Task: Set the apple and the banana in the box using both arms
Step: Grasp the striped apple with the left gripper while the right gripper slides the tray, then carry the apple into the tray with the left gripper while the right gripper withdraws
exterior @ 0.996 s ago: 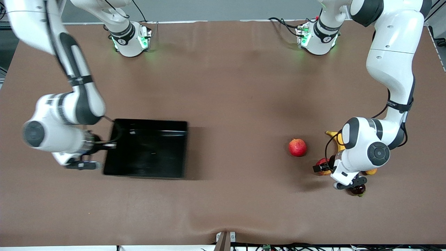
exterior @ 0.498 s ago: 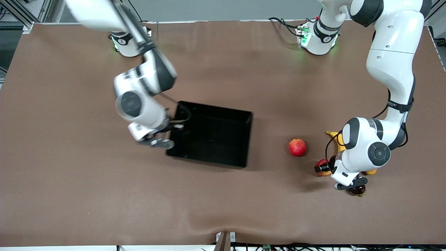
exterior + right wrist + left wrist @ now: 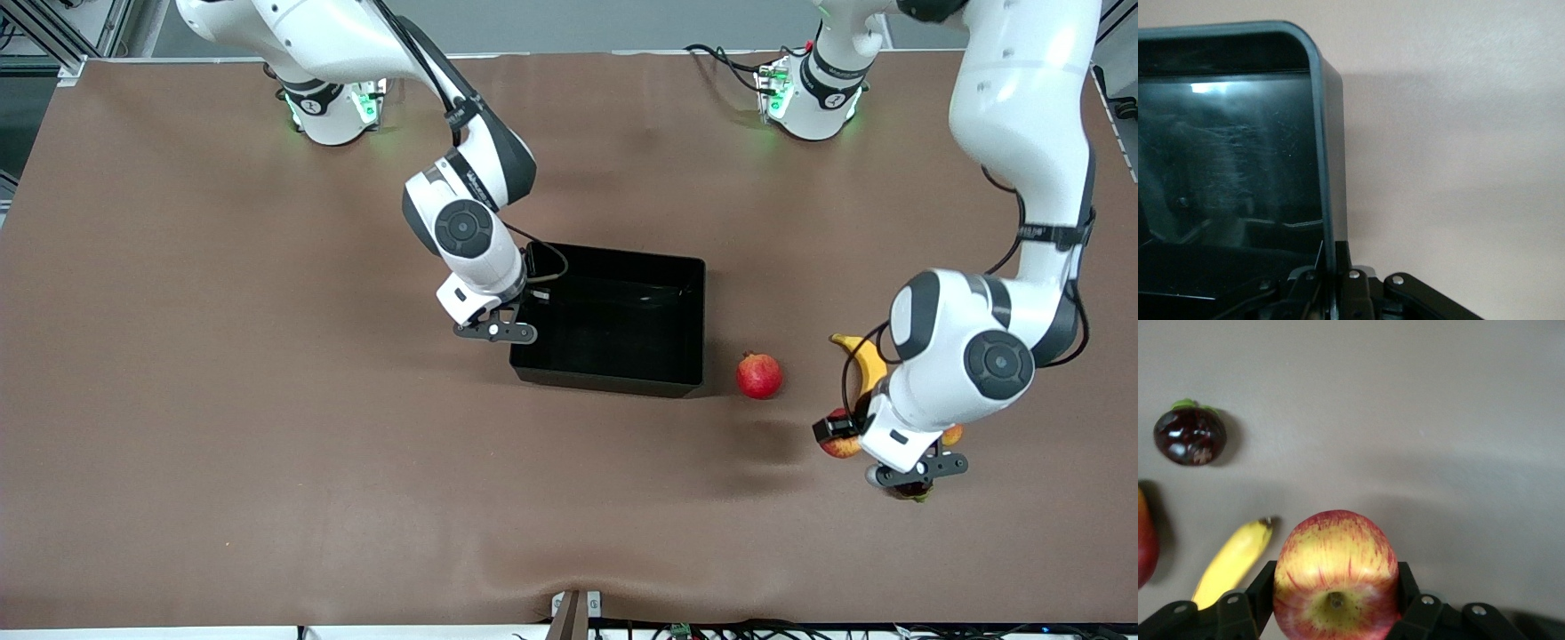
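The apple (image 3: 1335,577), red with yellow streaks, sits clamped between the two fingers (image 3: 1248,600) of the left gripper (image 3: 1335,613), stem dimple facing the left wrist camera. In the front view only its edge shows (image 3: 840,444), under the left arm's wrist. It is raised clear of the table.

The banana (image 3: 864,363) lies on the table (image 3: 267,444) just beside the apple, farther from the front camera, partly covered by the left arm. A dark purple round fruit with a green cap (image 3: 1190,436) lies near the apple, nearer to the front camera, mostly hidden under the left gripper in the front view. A red-and-yellow fruit (image 3: 952,435) peeks out beside the wrist, toward the left arm's end of the table.

A red pomegranate (image 3: 759,375) stands apart from the apple, toward the right arm's end.

The box (image 3: 689,302), black and glossy, lies just beside the pomegranate, further toward the right arm's end; nothing is seen inside it. The right gripper (image 3: 1328,283) is clenched on the box's wall, on the side away from the apple, with the rim running between its fingers.
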Robot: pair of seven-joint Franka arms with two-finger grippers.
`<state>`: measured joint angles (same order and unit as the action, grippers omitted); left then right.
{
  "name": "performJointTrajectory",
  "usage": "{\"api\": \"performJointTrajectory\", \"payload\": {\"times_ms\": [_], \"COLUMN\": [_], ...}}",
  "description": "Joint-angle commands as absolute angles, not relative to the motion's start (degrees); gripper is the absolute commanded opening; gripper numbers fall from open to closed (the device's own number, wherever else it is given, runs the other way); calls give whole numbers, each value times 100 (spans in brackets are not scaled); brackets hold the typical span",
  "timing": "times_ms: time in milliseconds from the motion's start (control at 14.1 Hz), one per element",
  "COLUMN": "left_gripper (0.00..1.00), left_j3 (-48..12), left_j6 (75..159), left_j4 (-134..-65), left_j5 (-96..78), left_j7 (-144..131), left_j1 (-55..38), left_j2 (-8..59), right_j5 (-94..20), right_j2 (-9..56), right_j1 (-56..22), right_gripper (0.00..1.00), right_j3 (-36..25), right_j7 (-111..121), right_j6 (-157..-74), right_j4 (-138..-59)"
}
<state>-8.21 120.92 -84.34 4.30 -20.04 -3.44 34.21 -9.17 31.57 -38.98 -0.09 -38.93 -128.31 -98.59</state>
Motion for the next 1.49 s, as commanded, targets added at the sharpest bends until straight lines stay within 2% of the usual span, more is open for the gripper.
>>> {"api": "performJointTrajectory", "payload": {"times_ms": [0, 71, 142, 356, 569, 782, 1067, 1280, 1351, 1422], "left_gripper": [0, 0, 0, 0, 0, 0, 0, 0, 9, 31], "left_j3": [-904, -1062, -1255, -1801, -1802, -1802, -1802, -1802, -1793, -1793], "left_j6": [11577, 11375, 11199, 11180, 11294, 11565, 13048, 13552, 13553, 13561], "left_j4": [-8622, -8657, -8675, -8771, -8771, -8963, -10061, -10415, -10415, -10398], "left_j5": [475, 466, 466, 545, 571, 790, 905, 914, 923, 966], "left_j7": [-2293, -2564, -2923, -4276, -5262, -5695, -5730, -5730, -5730, -5730], "left_j1": [-483, -492, -492, -763, -1501, -1976, -2048, -2057, -2065, -2057], "left_j2": [2972, 2910, 2874, 2848, 2996, 3225, 3313, 3480, 3559, 3594], "right_j5": [-1090, -1090, -1090, -1081, -1072, -1072, -1028, -1020, -993, -854], "right_j2": [3120, 3120, 3111, 2936, 2594, 2242, 1724, 1337, 1223, 1074], "right_j1": [-3946, -3946, -3946, -3797, -3149, -2244, -1190, -380, -178, -63], "right_gripper": [44, 91, 100, 100, 100, 100, 100, 100, 100, 100], "right_j3": [-62, -62, -70, -97, -97, -97, -114, -114, -114, -123], "right_j7": [-3771, -3771, -3779, -3779, -3456, -2236, -855, -55, 69, 70], "right_j6": [-12841, -12841, -12841, -12780, -12666, -12043, -11313, -10882, -10707, -10540], "right_j4": [-9800, -9800, -9800, -9791, -9809, -9817, -9861, -9861, -9861, -9861]}}
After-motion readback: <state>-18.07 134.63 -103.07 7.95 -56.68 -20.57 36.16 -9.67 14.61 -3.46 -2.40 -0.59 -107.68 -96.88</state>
